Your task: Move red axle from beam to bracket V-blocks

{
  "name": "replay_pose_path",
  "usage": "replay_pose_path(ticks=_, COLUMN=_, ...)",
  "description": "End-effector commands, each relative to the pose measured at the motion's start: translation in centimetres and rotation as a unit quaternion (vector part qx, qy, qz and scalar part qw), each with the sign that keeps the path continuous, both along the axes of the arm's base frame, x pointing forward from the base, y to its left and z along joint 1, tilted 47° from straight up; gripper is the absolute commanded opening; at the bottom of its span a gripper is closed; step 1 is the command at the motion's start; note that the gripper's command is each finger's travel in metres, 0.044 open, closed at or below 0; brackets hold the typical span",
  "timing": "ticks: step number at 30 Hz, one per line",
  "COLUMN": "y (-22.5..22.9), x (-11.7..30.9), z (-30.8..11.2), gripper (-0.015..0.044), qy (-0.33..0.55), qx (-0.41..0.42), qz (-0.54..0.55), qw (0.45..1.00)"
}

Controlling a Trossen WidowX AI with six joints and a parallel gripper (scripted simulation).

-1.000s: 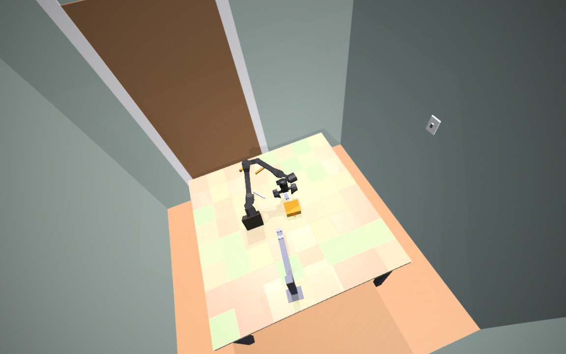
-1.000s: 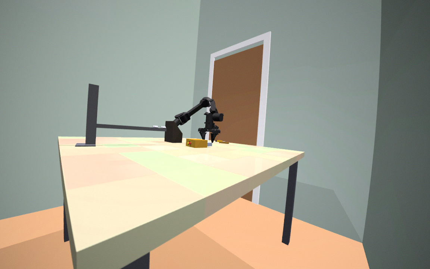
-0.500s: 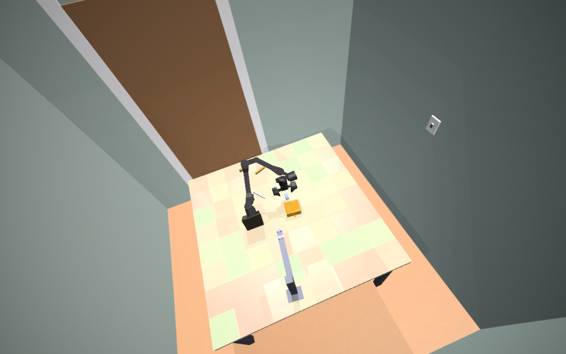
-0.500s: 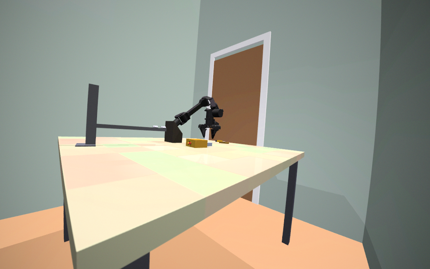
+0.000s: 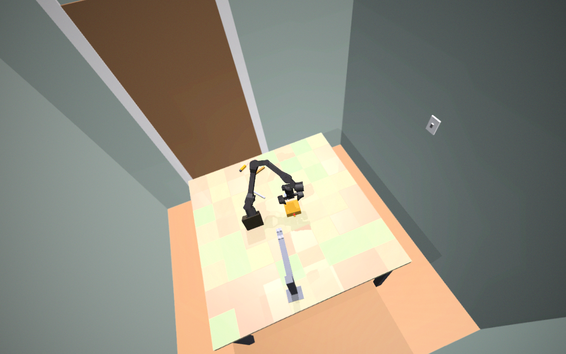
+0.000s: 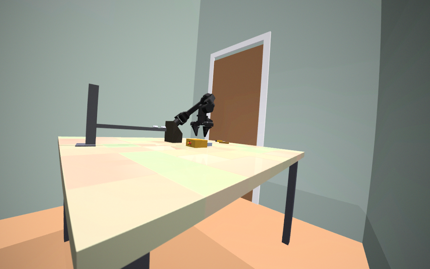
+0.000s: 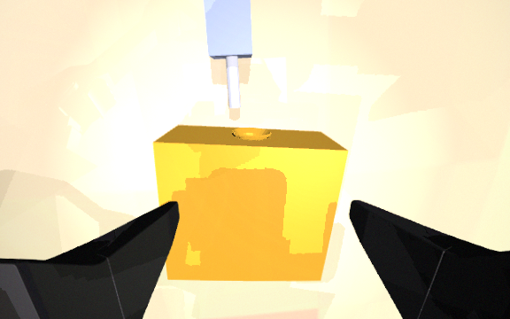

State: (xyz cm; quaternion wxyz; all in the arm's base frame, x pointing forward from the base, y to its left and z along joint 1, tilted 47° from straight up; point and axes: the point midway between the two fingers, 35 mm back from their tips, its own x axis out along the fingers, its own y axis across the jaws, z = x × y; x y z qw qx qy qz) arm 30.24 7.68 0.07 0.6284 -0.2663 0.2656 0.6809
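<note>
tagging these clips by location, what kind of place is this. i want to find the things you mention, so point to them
Probably a small plain room used as a robot workspace: a brown door (image 5: 157,74) (image 6: 238,93) in white trim, a light switch (image 5: 433,125) on the wall, and a table (image 5: 364,206) (image 6: 136,214) with a black arm (image 5: 251,180) (image 6: 189,112) mounted on it.

Grey-green walls (image 5: 294,66) (image 6: 86,67) (one in deep shadow) surround a patchwork-topped table (image 5: 276,299) (image 6: 136,207) with dark legs. Behind it, a brown door (image 5: 157,79) (image 6: 238,93) has a white frame; the floor (image 5: 412,303) (image 6: 209,244) is peach-orange.
</note>
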Motion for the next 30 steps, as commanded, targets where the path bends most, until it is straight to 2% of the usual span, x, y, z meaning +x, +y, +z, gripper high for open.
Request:
replay_pose_path(ticks=1, y=-4.1, x=0.0, z=-4.2, gripper=0.044, qy=0.009, qx=0.0, qz=-0.008, qw=1.0)
replay_pose_path(ticks=5, y=-6.8, x=-0.8, z=-7.3, gripper=0.044, qy=0.014, qx=0.007, qz=-0.013, qw=1.0)
replay_pose_path(ticks=30, y=-4.8, x=-0.9, z=-9.2, gripper=0.044, qy=0.014, qx=0.007, qz=-0.013, qw=1.0)
